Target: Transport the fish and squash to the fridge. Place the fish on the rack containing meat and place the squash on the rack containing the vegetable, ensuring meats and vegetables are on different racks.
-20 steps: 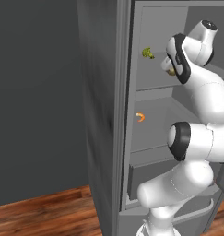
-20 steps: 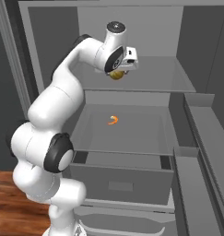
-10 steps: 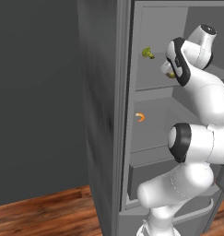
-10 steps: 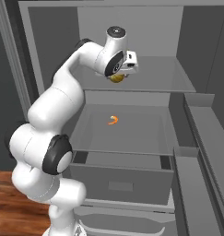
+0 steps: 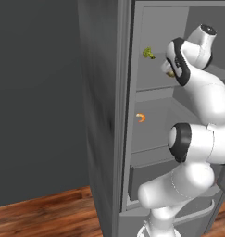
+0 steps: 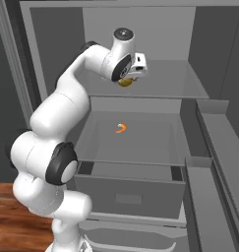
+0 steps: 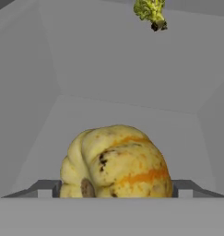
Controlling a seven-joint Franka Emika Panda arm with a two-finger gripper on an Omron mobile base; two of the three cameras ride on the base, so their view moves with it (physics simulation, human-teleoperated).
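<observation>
Fridge (image 6: 209,147) stands open, plain grey, taking up most of both base views. Its door swings out along the right edge of the right base view. Inside, from the top down: an upper shelf (image 6: 175,86), a middle shelf (image 6: 150,142), then a closed grey drawer (image 6: 128,197) across the lower centre of the right base view.

White arm (image 6: 57,113) rises from the lower left of the right base view and bends up into the upper compartment, ending in the upper centre of the frame. In the left base view it climbs the right side of the frame to the upper right.

Upper shelf holds two things. Squash (image 7: 115,163), yellow-tan, ridged, with orange streaks and a dark stem spot, sits in the lower centre of the hand view; in the right base view it shows as a yellow patch just under the hand, upper centre. Gripper (image 7: 115,191) frames it with jaws spread wide, one dark fingertip (image 7: 46,188) showing to either side of the squash. Whether the tips press on the squash or stand just off it, cannot tell. Whether the squash rests on the shelf floor, cannot tell.

Vegetable (image 7: 151,11), a small green floret, at the top edge of the hand view, well apart from the squash; upper centre of the left base view, near the back wall.

Middle shelf holds the meat (image 6: 121,129), a tiny orange curved piece, alone near the shelf's centre.
</observation>
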